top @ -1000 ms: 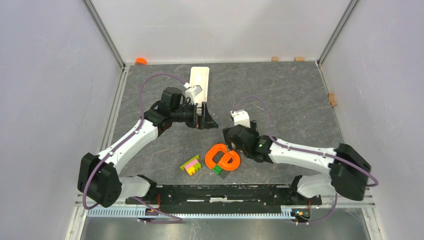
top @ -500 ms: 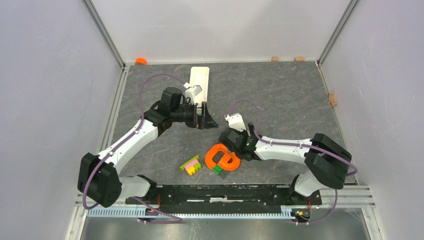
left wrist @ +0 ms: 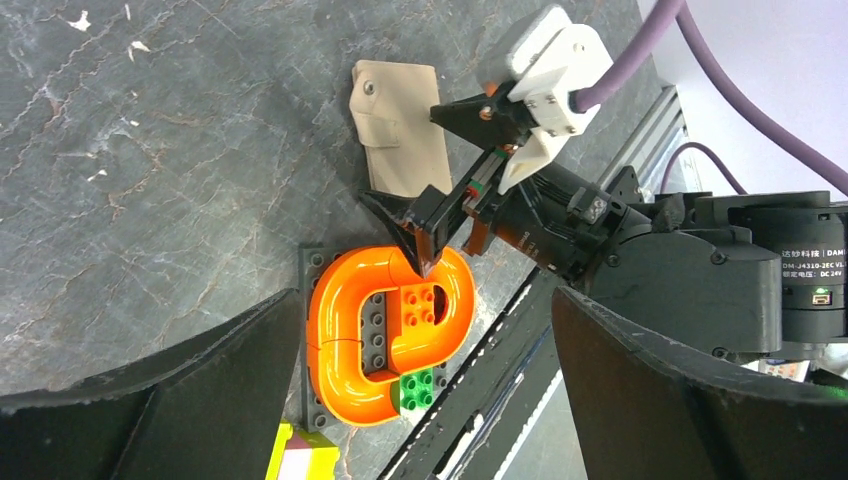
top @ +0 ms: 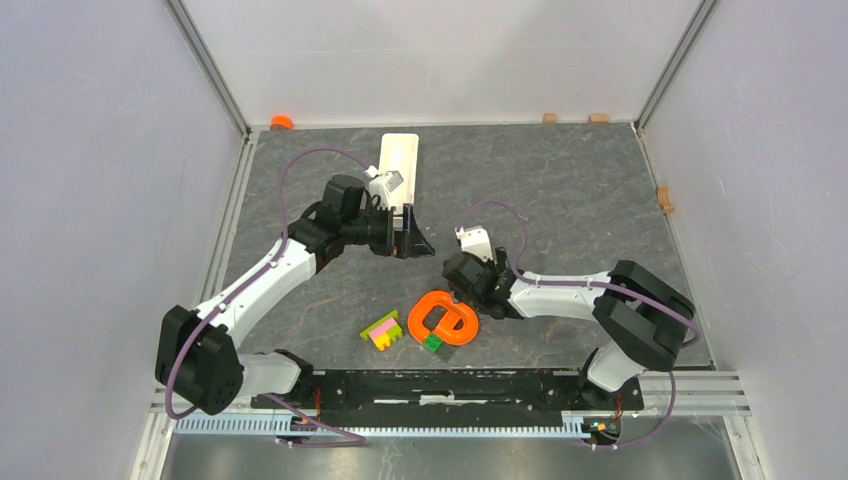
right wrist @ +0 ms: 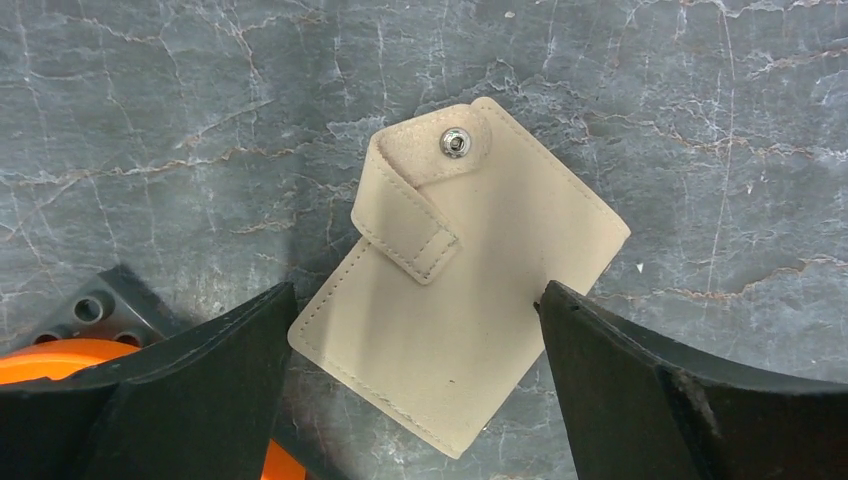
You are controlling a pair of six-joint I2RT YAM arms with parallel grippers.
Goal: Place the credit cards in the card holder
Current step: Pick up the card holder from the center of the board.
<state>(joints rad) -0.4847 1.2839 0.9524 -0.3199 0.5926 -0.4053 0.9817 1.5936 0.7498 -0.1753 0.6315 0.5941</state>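
Right wrist view: right hand (right wrist: 415, 292) wide apart, directly above the flat beige card holder (right wrist: 490, 260).

Grey marbled table (top: 580, 190) bears beige card holder (right wrist: 465, 300), white tray (top: 400, 155), toy bricks (top: 382, 332)

Orange loop track (top: 443, 322), a green brick at its near edge. Pink-yellow-green bricks (top: 382, 331) just left of the loop; wrist of the right arm (top: 545, 290) at its far-right rim. Left gripper (top: 413, 238) beyond the loop, white tray (top: 400, 160) farther back still
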